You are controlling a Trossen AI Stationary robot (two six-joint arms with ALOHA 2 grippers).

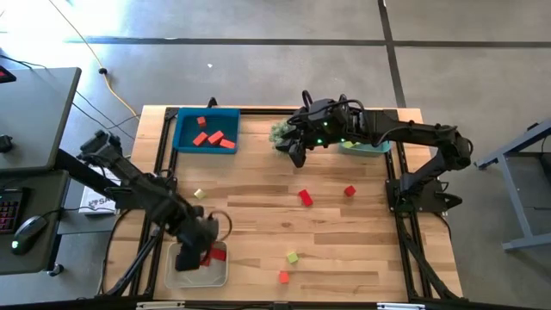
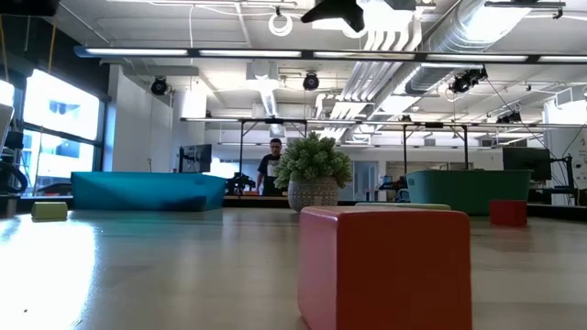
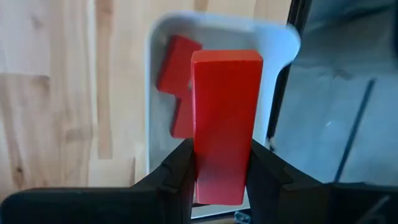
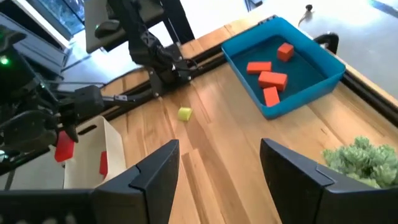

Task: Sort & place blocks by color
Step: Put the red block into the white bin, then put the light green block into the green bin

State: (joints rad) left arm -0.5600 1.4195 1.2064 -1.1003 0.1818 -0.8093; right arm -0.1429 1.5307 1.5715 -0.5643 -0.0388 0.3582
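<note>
A pale wooden table (image 1: pixel 258 207) carries scattered small blocks, sorting bins and two dark arms.

Left of the spiky green plant (image 1: pixel 281 133), the left gripper (image 1: pixel 205 250) clamps a long red wooden bar (image 3: pixel 222 124) above the white plastic tray (image 1: pixel 176 274); a blue plastic bin (image 1: pixel 182 129) holds four orange-red blocks (image 1: pixel 213 138). The right gripper (image 4: pixel 217 165), fingers spread and empty, hovers just beside the plant. A teal bin (image 1: pixel 379 148) sits right of the plant, with loose red cubes (image 1: pixel 306 197) and yellow-green cubes (image 1: pixel 293 257) on the table well apart from it.

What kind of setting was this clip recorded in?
Probably an open-plan robotics lab or workshop: exposed ducts under the ceiling, a wooden bench on a concrete floor, and a desk with a mouse beside it. The left hand holds a red block.
</note>
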